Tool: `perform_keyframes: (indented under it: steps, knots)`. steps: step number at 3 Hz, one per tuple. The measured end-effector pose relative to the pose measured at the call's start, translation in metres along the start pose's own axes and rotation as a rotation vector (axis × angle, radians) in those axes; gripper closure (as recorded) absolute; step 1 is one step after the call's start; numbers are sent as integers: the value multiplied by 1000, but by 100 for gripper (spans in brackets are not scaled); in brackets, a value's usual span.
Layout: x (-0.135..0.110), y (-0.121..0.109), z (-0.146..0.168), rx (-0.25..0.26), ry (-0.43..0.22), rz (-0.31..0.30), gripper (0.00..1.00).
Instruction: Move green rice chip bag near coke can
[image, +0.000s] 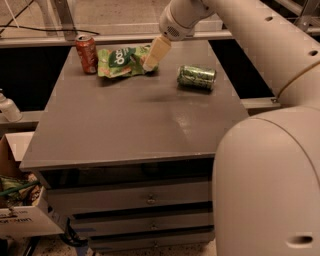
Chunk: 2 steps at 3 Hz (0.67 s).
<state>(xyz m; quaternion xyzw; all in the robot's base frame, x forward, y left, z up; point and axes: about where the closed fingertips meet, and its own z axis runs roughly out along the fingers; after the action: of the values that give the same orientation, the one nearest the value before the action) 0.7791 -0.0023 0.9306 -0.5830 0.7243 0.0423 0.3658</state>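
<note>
A grey table (135, 125) with drawers (150, 200) under its top stands in a dim room. A red-orange coke can (86, 47) with a silver top stands upright at the table's far left corner, and everything else is placed from it.

Just to the right of the coke can, as I see it, the green rice chip bag (121, 60) lies flat on the tabletop. It is a crinkly light-green pouch with a dark green patch and white lettering. Its near edge is close beside the can, though I cannot tell whether the two touch.

On the side of the bag away from the coke can, the cream-coloured gripper (150, 62) points down at a slant, with its tip at the bag's right edge. From here I cannot tell how far open it is, but it does not have hold of the bag.

Further right of the coke can, beyond the gripper and well apart from the bag, a small green can (196, 77) lies on its side.

The robot's thick pale arm (250, 30) reaches in from the right, and its large rounded body fills the near right corner.

Far below the coke can, at floor level on the left, sits a cardboard box (20, 215). A white bottle (7, 107) stands on a ledge above the box.
</note>
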Motion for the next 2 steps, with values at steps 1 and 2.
perform_keyframes:
  steps: [1,2]
  knots:
    - [38,13,-42,16,24,71,0]
    - [38,13,-42,16,24,71,0]
